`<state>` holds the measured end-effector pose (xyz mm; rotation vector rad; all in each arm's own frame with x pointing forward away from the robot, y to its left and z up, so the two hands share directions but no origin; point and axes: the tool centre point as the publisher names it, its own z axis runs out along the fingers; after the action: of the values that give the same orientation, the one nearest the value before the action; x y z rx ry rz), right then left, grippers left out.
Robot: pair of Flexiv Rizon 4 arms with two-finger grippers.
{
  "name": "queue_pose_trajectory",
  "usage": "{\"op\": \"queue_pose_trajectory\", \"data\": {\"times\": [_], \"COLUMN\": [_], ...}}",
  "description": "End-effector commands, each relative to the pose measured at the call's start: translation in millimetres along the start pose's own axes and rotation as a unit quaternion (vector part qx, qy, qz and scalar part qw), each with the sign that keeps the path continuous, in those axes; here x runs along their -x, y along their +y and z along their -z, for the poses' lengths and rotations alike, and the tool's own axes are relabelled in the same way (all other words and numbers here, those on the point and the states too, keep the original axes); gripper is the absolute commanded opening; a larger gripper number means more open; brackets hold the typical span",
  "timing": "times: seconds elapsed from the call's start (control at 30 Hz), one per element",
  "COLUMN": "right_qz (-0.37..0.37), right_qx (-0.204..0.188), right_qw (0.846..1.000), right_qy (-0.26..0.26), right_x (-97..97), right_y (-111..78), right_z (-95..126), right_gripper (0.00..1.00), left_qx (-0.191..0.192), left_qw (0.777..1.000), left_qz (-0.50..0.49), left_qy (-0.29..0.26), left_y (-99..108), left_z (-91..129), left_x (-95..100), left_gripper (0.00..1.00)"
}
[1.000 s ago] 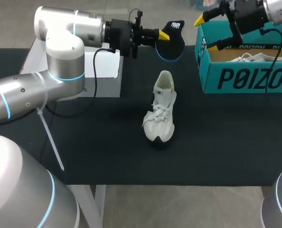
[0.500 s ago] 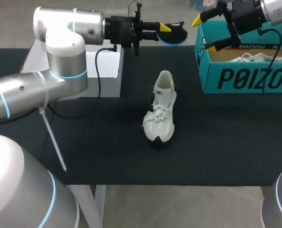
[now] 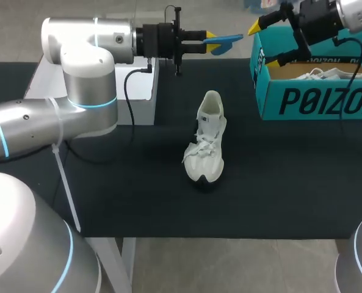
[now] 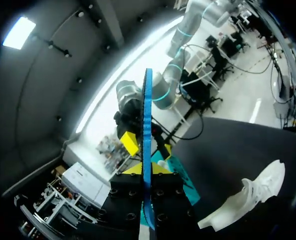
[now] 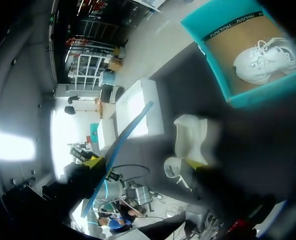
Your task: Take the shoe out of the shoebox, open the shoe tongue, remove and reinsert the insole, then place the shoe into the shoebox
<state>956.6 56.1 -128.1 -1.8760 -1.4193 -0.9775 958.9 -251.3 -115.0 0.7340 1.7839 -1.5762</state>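
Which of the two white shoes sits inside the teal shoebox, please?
The shoe showing over the shoebox wall; the other shoe stands on the black tabletop, outside it.

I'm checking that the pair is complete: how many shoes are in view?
2. One white shoe stands on the black table, out of the box; a second shoe lies inside the teal shoebox. The box's walls could hide more.

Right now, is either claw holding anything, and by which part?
The left claw pinches the thin blue insole by one end; the right claw is open and holds nothing.
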Motion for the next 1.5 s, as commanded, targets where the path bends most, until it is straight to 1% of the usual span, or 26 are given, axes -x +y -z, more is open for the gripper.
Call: {"op": "queue_pose_trajectory", "data": {"times": [0.03, 0.47, 0.73, 0.77, 0.83, 0.87, 0.9, 0.93, 1.0, 1.03, 1.07, 1.1, 1.13, 1.17, 1.2, 1.23, 1.27, 1.3, 1.33, 1.37, 1.4, 1.47, 1.5], "right_qz": [-0.003, -0.009, -0.014, -0.015, -0.016, -0.017, -0.017, -0.018, -0.018, -0.019, -0.019, -0.02, -0.02, -0.021, -0.021, -0.021, -0.021, -0.021, -0.021, -0.022, -0.022, -0.023, -0.023], "right_qx": [0.002, -0.002, 0.001, 0.002, 0.003, 0.003, 0.003, 0.003, 0.004, 0.004, 0.004, 0.004, 0.005, 0.005, 0.005, 0.005, 0.005, 0.005, 0.005, 0.005, 0.005, 0.005, 0.005], "right_qw": [1.0, 1.0, 1.0, 1.0, 1.0, 1.0, 1.0, 1.0, 1.0, 1.0, 1.0, 1.0, 1.0, 1.0, 1.0, 1.0, 1.0, 1.0, 1.0, 1.0, 1.0, 1.0, 1.0], "right_qy": [-0.001, -0.005, -0.008, -0.007, -0.007, -0.007, -0.007, -0.007, -0.007, -0.007, -0.007, -0.007, -0.008, -0.008, -0.007, -0.007, -0.007, -0.007, -0.008, -0.008, -0.009, -0.009, -0.01], "right_x": [1.4, 4.2, 6.4, 6.5, 7.2, 7.5, 7.6, 8.2, 8.9, 9.2, 9.4, 9.4, 9.6, 9.7, 9.8, 9.9, 10.0, 10.0, 10.4, 10.7, 11.0, 11.5, 11.8], "right_y": [1.0, 5.2, 7.1, 7.0, 7.0, 7.0, 7.0, 7.2, 7.5, 7.5, 7.5, 7.5, 7.5, 7.5, 7.5, 7.5, 7.4, 7.4, 7.2, 7.2, 7.0, 6.6, 6.4], "right_z": [1, -6, -5, -5, -5, -6, -6, -6, -6, -5, -5, -5, -5, -5, -5, -5, -5, -5, -5, -5, -5, -5, -4], "right_gripper": [1.0, 1.0, 1.0, 1.0, 1.0, 1.0, 1.0, 1.0, 1.0, 1.0, 1.0, 1.0, 1.0, 1.0, 1.0, 1.0, 1.0, 1.0, 1.0, 1.0, 1.0, 1.0, 1.0], "left_qx": [0.003, 0.003, 0.003, 0.001, 0.0, -0.001, -0.007, -0.008, -0.006, -0.005, -0.009, -0.002, -0.007, -0.011, 0.006, 0.007, 0.019, 0.027, 0.021, 0.029, 0.021, 0.029, 0.02], "left_qw": [1.0, 1.0, 1.0, 0.999, 0.998, 0.996, 0.995, 0.991, 0.988, 0.982, 0.979, 0.972, 0.969, 0.96, 0.952, 0.948, 0.931, 0.924, 0.914, 0.888, 0.885, 0.846, 0.835], "left_qz": [0.0, 0.0, 0.0, 0.037, 0.055, 0.094, 0.1, 0.132, 0.151, 0.187, 0.203, 0.234, 0.245, 0.277, 0.306, 0.316, 0.364, 0.38, 0.404, 0.459, 0.465, 0.53, 0.549], "left_qy": [-0.001, -0.001, -0.001, 0.0, 0.006, 0.009, 0.008, 0.015, 0.018, 0.023, 0.021, 0.031, 0.027, 0.029, 0.031, 0.029, 0.034, 0.035, 0.029, 0.033, 0.026, 0.035, 0.032], "left_y": [-1, -1, -1, -2, -3, -4, -5, -7, -8, -9, -9, -9, -9, -9, -9, -8, -7, -7, -7, -8, -9, -8, -8], "left_z": [0, 0, 0, 0, 1, 2, 3, 3, 5, 5, 6, 6, 6, 7, 7, 6, 6, 6, 5, 5, 4, 4, 3], "left_x": [-1.5, -1.5, -1.5, 1.8, 5.3, 7.1, 8.5, 9.2, 10.7, 11.8, 12.8, 13.3, 13.4, 14.0, 13.9, 13.6, 13.0, 12.7, 11.6, 11.3, 11.1, 9.7, 9.2], "left_gripper": [0.0, 0.0, 0.0, 0.0, 0.0, 0.0, 0.0, 0.0, 0.0, 0.0, 0.0, 0.0, 0.0, 0.0, 0.0, 0.0, 0.0, 0.0, 0.0, 0.0, 0.0, 0.0, 0.0]}}
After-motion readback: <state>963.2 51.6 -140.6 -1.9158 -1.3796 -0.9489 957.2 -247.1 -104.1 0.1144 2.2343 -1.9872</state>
